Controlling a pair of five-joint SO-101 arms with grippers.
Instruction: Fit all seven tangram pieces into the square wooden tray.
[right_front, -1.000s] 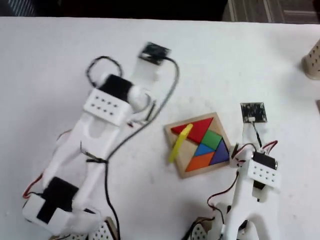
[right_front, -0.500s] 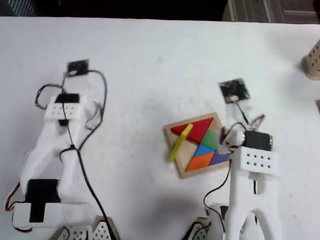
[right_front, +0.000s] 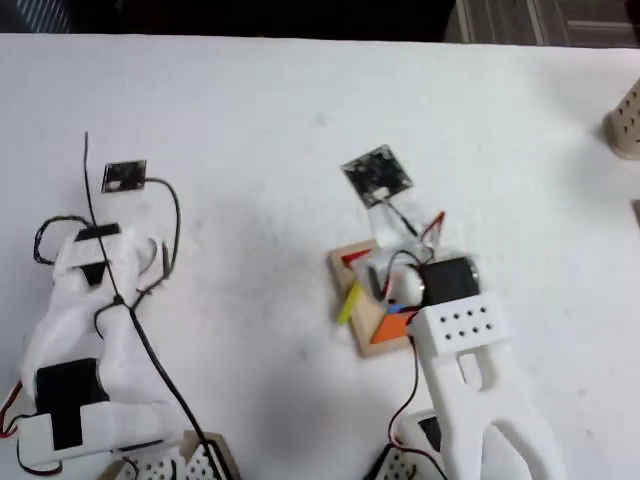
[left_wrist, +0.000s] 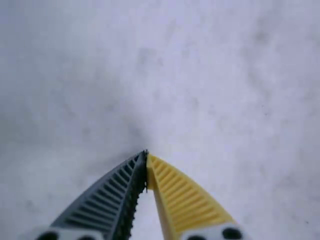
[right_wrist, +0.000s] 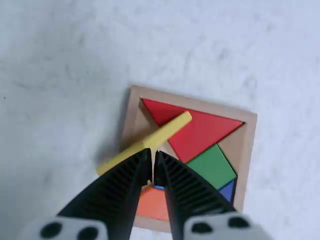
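The square wooden tray (right_wrist: 131, 114) holds a red triangle (right_wrist: 200, 130), a green square (right_wrist: 212, 167), a blue piece (right_wrist: 227, 190) and an orange piece (right_wrist: 152, 202). A yellow piece (right_wrist: 150, 137) lies tilted across the red triangle and sticks out over the tray's rim. My right gripper (right_wrist: 151, 156) hovers shut just above the yellow piece, its tips near the middle of it, with nothing between them. In the high view the right arm (right_front: 455, 330) covers most of the tray (right_front: 340, 264); the yellow piece (right_front: 349, 301) shows at its left edge. My left gripper (left_wrist: 146, 156) is shut over bare table.
The left arm (right_front: 90, 300) stands far left with cables trailing, well away from the tray. A pale holed object (right_front: 625, 120) sits at the right edge. Open white table lies between the arms and behind the tray.
The left arm has swung from near the tray back to the far left. The right arm has moved leftward and forward until it is over the tray. The yellow piece has not moved.
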